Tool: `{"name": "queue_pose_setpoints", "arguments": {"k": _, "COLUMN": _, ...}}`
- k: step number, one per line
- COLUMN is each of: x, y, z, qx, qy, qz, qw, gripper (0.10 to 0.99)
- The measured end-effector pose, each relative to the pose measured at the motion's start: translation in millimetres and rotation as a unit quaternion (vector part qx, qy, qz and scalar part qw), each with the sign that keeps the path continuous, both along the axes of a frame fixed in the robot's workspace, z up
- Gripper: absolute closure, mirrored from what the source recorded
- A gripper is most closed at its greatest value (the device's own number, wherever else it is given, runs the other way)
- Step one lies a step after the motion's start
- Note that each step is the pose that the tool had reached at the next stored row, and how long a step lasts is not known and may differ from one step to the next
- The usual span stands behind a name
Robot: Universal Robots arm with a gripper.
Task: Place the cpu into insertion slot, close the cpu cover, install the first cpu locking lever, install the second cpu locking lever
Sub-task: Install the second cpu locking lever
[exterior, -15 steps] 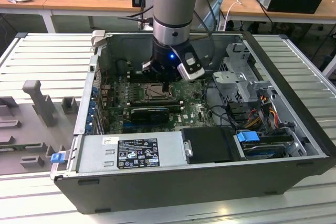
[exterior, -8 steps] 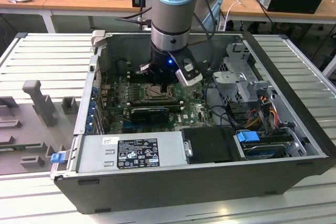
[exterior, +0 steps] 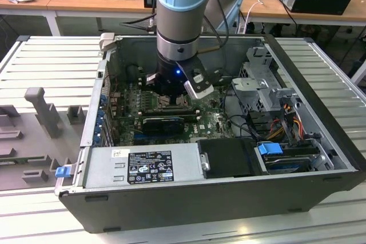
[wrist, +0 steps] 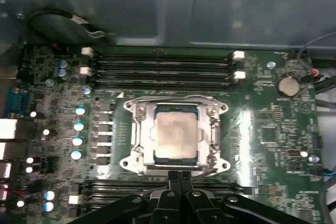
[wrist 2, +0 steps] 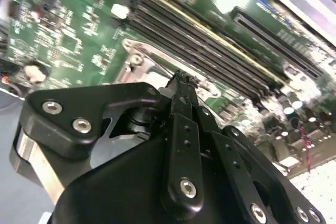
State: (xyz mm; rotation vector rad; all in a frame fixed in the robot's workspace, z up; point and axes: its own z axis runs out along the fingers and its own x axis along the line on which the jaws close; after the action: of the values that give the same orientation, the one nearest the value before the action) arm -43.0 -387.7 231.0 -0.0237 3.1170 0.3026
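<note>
in the first wrist view the cpu point(wrist: 176, 136) lies flat in the insertion slot point(wrist: 147, 157), with the cpu cover point(wrist: 212, 129) down around it. the end effector point(wrist: 180, 176) is clenched, fingertips together at the edge of the cover nearest them. the exterior view shows the arm reaching down into the open computer case point(exterior: 297, 78) over the circuit board point(exterior: 211, 123), its body hiding the slot.

We note glare on the green circuit board point(wrist: 247, 124), soft focus in both wrist views, dim case interior.
</note>
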Motion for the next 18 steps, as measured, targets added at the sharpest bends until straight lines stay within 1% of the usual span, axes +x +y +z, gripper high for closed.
{"name": "queue_pose_setpoints", "arguments": {"k": 2, "x": -6.0, "y": 0.0, "z": -1.8, "qx": 0.0, "qy": 0.0003, "qz": 0.0, "qw": 1.0, "gripper": 0.98}}
{"name": "queue_pose_setpoints", "arguments": {"k": 5, "x": -8.2, "y": 0.0, "z": -8.6, "qx": 0.0002, "qy": 0.0016, "qz": 0.0, "qw": 1.0, "gripper": 0.98}}
{"name": "queue_pose_setpoints", "arguments": {"k": 9, "x": -15.6, "y": -0.6, "z": -9.9, "qx": 0.0041, "qy": 0.0017, "qz": 0.0, "qw": 1.0, "gripper": 0.98}}
{"name": "queue_pose_setpoints", "arguments": {"k": 11, "x": -18.8, "y": -1.3, "z": -10.2, "qx": 0.0083, "qy": 0.0017, "qz": 0.0, "qw": 1.0, "gripper": 0.98}}
{"name": "queue_pose_setpoints", "arguments": {"k": 13, "x": -20.5, "y": -2.7, "z": -10.5, "qx": 0.0143, "qy": 0.0017, "qz": 0.001, "qw": 0.9999, "gripper": 0.98}}
{"name": "queue_pose_setpoints", "arguments": {"k": 14, "x": -21.2, "y": -4.5, "z": -10.7, "qx": 0.0185, "qy": 0.0017, "qz": 0.001, "qw": 0.9998, "gripper": 0.98}}
{"name": "queue_pose_setpoints", "arguments": {"k": 16, "x": -22.6, "y": -7.5, "z": -11.2, "qx": 0.0231, "qy": 0.0018, "qz": 0.004, "qw": 0.9997, "gripper": 0.98}}
{"name": "queue_pose_setpoints", "arguments": {"k": 18, "x": -24.8, "y": -10.1, "z": -11.7, "qx": 0.0307, "qy": 0.0018, "qz": 0.007, "qw": 0.9995, "gripper": 0.98}}
